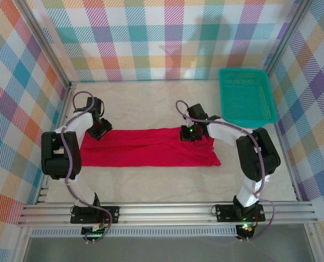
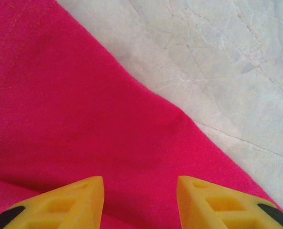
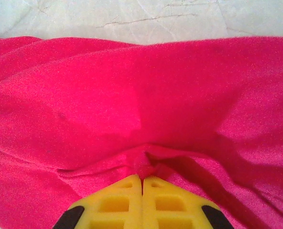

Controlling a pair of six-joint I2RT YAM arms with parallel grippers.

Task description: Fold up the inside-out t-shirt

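From where I stand, the red t-shirt lies on the worktop as a long band running side to side between the two arms, with its right end bunched and less tidy than its left. The right pincer is down on the far edge of the band, right of the middle. Its yellow tips are pressed together on a small pucker of red cloth, so it has a hold, but a slim one. The left pincer hangs over the far left corner with its tips well apart. There is cloth beneath them and nothing caught between them, and the shirt's edge runs diagonally just past them with bare worktop beyond. What worries me most is that thin pinch: it may have taken only the top layer, and a lift would then peel the layers apart instead of carrying the whole edge over. It could also simply slip out under the weight of the fabric. If the right side rises while the left has no grip, I'd expect the band to drag and skew, leaving a crooked fold. The left tips sit near the hem and could close on too little cloth. The teal basket sits well apart at the far right, out of harm's way.
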